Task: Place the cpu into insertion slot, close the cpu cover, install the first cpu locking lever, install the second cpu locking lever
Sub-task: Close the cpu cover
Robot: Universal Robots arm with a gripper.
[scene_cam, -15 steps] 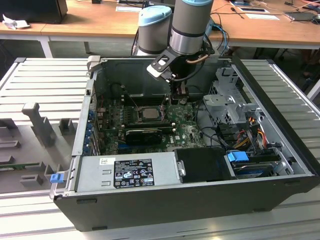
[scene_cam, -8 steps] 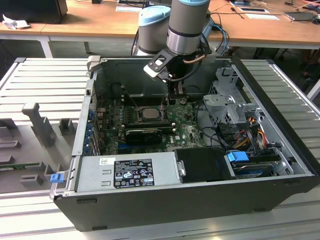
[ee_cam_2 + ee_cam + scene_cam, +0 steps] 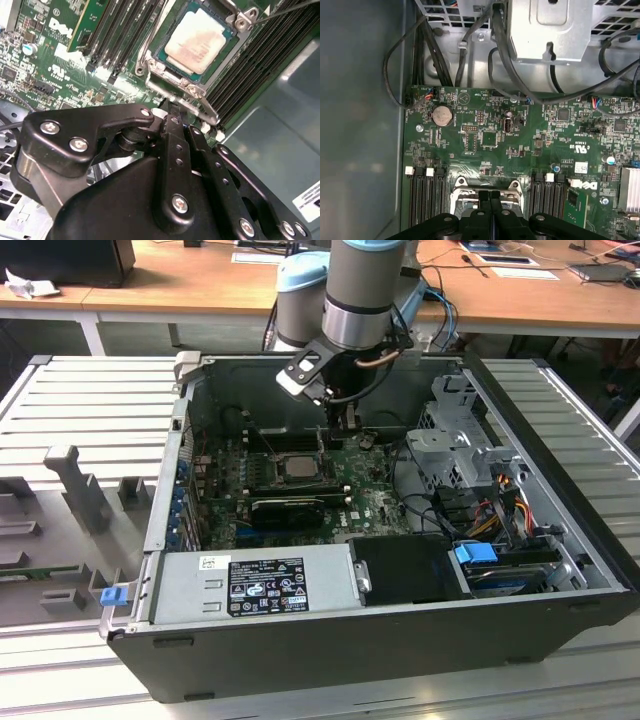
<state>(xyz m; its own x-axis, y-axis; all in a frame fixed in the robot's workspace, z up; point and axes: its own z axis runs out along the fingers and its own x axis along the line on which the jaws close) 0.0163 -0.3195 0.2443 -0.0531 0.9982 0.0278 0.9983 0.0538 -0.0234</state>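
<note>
Cpu [image 3: 197, 40], small flat silver-grey square chip, seated in black-framed square insertion slot [image 3: 268, 470], well in from green motherboard's [image 3: 485, 120] edges, between long black memory slots [image 3: 117, 35]. Thin dark-silver frame-plate cpu cover [image 3: 176, 80] lying flat around it. Black gripper [image 3: 172, 117] fingers pressed together, nothing visible between, tips at slot's edge.

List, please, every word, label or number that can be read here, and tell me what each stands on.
White sticker on the grey metal power supply box: too small to read.
White logo on the green motherboard: a brand mark, left unquoted; fine print around it too small.
White label on the grey case wall: blurred.
</note>
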